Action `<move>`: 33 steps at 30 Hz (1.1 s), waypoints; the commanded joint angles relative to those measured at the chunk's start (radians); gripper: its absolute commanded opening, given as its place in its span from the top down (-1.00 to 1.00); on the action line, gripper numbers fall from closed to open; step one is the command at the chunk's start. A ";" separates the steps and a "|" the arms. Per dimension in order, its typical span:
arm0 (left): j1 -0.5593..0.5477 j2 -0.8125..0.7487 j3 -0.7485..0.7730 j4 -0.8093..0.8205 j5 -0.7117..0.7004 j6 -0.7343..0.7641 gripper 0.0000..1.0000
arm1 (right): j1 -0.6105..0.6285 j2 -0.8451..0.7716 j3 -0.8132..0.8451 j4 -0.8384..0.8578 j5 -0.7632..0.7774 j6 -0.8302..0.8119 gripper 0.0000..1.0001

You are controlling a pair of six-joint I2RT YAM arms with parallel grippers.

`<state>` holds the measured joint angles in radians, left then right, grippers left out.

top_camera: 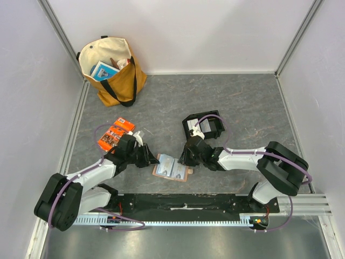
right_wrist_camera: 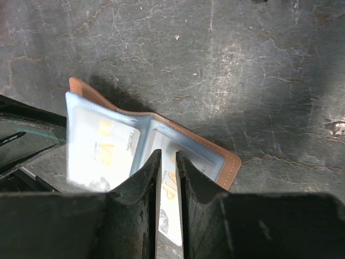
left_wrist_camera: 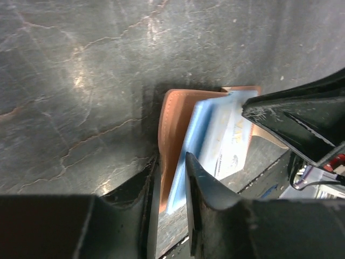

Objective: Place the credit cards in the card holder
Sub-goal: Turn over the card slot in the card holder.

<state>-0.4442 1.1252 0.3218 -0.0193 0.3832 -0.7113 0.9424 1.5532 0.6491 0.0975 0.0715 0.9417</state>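
Left tool tight on tan leathery card holder; right tool shut at its pale-blue sleeve

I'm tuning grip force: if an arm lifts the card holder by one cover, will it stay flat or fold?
Likely floppy: the card holder is hinged, and one side is lifted while the other lies flat. The pale-blue sleeves look glossy, so are probably slippery. Thin and flat, it should slide, not tip, when pushed.

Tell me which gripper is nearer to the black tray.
Right. The right gripper sits just below the black tray in the top view, over the card holder's right side. The left gripper is farther away, at the card holder's left edge.
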 commanded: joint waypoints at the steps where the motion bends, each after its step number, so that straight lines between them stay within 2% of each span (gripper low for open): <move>1: -0.004 -0.010 -0.020 0.185 0.166 -0.074 0.45 | -0.005 0.050 -0.029 -0.140 0.050 -0.038 0.52; 4: -0.005 0.011 -0.041 0.255 0.201 -0.109 0.49 | -0.005 0.054 -0.029 -0.142 0.050 -0.040 0.52; 13: -0.002 0.015 -0.044 0.262 0.197 -0.123 0.48 | -0.007 0.051 -0.029 -0.142 0.053 -0.038 0.51; 17: -0.004 0.022 -0.044 0.262 0.210 -0.113 0.61 | -0.007 0.044 -0.025 -0.139 0.048 -0.041 0.52; 23: -0.004 0.061 0.002 0.104 0.123 -0.073 0.97 | -0.007 -0.030 -0.028 -0.062 0.005 -0.053 0.48; 29: -0.002 0.041 -0.013 0.067 0.060 -0.085 0.96 | -0.007 -0.038 0.035 -0.082 -0.018 -0.078 0.46; 33: -0.002 0.007 -0.026 0.042 0.026 -0.103 0.96 | -0.037 -0.122 0.104 -0.159 0.034 -0.135 0.40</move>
<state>-0.4450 1.1713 0.2989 0.0708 0.4622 -0.8032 0.9375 1.5261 0.6712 0.0299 0.0582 0.8791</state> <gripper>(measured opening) 0.034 0.283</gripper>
